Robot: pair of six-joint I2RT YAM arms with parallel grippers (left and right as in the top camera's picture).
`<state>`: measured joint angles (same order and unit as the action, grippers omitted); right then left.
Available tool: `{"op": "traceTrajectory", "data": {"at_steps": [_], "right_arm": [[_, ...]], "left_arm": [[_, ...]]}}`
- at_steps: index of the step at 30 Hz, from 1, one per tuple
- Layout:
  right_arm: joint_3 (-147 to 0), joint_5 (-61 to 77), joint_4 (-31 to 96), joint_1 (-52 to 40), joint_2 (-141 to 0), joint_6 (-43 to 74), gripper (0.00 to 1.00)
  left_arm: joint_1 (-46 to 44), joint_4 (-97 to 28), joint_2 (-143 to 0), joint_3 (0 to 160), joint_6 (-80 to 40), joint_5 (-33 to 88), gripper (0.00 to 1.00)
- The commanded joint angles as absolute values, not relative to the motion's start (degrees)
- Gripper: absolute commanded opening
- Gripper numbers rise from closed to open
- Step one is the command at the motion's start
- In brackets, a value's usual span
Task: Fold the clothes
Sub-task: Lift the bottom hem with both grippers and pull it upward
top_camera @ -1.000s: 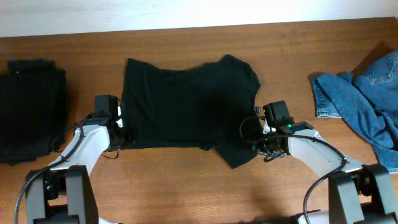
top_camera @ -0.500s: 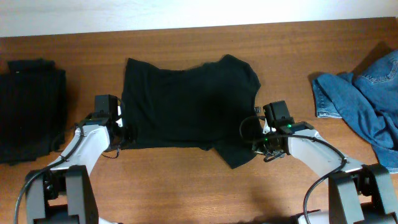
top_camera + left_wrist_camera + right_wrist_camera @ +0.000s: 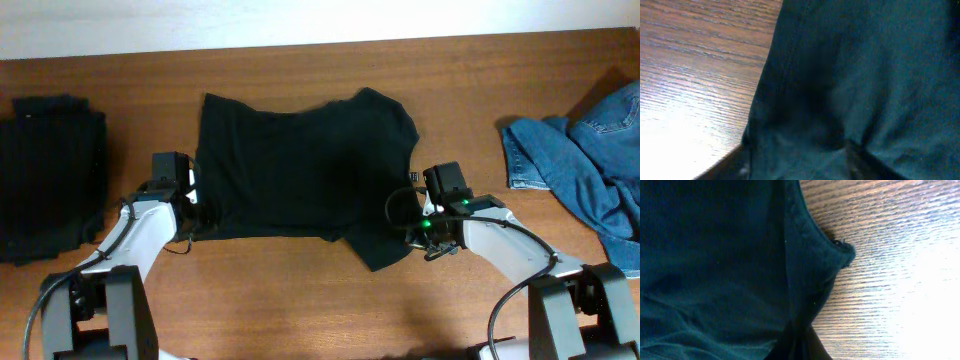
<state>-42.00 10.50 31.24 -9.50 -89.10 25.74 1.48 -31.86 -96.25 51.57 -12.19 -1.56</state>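
**Operator:** What is on the far left?

**Spotter:** You have a folded black pile (image 3: 50,175) lying there on the wooden table (image 3: 300,310). It is matte soft cloth with squared edges, close beside your left arm.

**Operator:** And the left arm?

**Spotter:** Your left gripper (image 3: 198,205) sits at the lower left edge of the black shirt (image 3: 300,165), touching the cloth. Its wrist camera gives you only dark fabric with a stitched hem running down beside bright, grained wood. The fingers are in shadow at the bottom of that view, so I cannot tell you just how wide they stand, but they hold nothing.

**Operator:** How does the shirt lie?

**Spotter:** It is spread flat in the middle of your table, roughly rectangular and plain. One sleeve bulges at the upper right. A pointed flap of cloth hangs out past the bottom edge at the lower right.

**Operator:** And the right arm?

**Spotter:** Your right gripper (image 3: 412,228) is at that lower right flap, just beside the shirt's right edge. Its fingers are closed. In the wrist view, a ribbed, double-stitched hem curves down the frame and runs straight into the dark fingertips (image 3: 799,347), so they touch the cloth. I cannot make out whether a fold is actually pinched between them.

**Operator:** Anything further right?

**Spotter:** You have rumpled blue denim jeans (image 3: 590,150) with pale seam stitching, lying loose at the table's right edge, apart from the shirt.
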Motion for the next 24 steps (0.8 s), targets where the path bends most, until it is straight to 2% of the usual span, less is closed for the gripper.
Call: {"op": "traceTrajectory", "data": {"at_steps": [1, 6, 24], "right_arm": [[-43.07, 10.98, 31.31, -9.37, -89.52, 25.98, 0.05], [-43.05, 10.94, 31.27, -9.37, -89.52, 25.98, 0.06], [-43.05, 9.89, 31.29, -9.37, -89.52, 25.76, 0.06]], "left_arm": [[1.67, -31.66, -96.86, 51.05, -12.14, -2.79, 0.64], [1.67, -31.79, -96.86, 51.03, -12.12, -6.52, 0.64], [1.67, -28.60, -99.42, 49.54, -12.16, -4.27, 0.63]]}}
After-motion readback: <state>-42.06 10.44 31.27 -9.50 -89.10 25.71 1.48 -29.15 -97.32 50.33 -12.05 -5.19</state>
